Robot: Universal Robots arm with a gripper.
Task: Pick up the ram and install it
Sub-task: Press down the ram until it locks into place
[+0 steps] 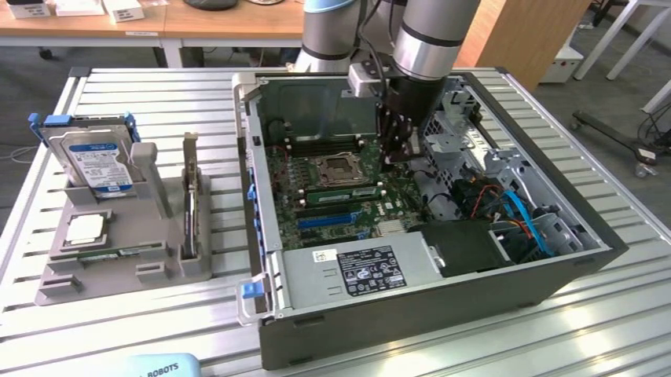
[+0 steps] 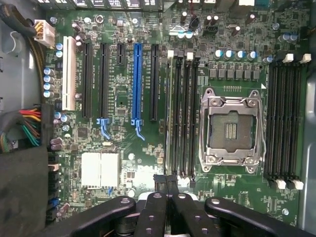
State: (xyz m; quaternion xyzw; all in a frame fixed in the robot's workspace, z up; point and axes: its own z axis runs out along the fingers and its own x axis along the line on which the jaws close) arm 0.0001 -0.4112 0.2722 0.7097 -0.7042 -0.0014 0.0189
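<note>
The ram (image 1: 341, 192), a thin green stick, stands on edge in a memory slot beside the empty processor socket (image 1: 341, 167) inside the open computer case (image 1: 419, 318). In the wrist view the ram (image 2: 171, 113) is a pale narrow strip in the slot furthest from the socket (image 2: 229, 128). My gripper (image 1: 398, 161) hangs inside the case over the near end of those slots. Its black fingertips (image 2: 163, 181) are pressed together at the end of the ram, and I see nothing between them. A second thin green stick (image 1: 113, 254) lies at the front of the grey holder.
The grey holder (image 1: 157, 271) at the exterior view's left carries a hard drive (image 1: 97, 161), a square silver processor chip (image 1: 84, 228) and an upright dark card (image 1: 190, 204). Drive cages and cables (image 1: 514, 212) crowd the case at the exterior view's right. Blue and black expansion slots (image 2: 137, 79) lie beside the memory slots.
</note>
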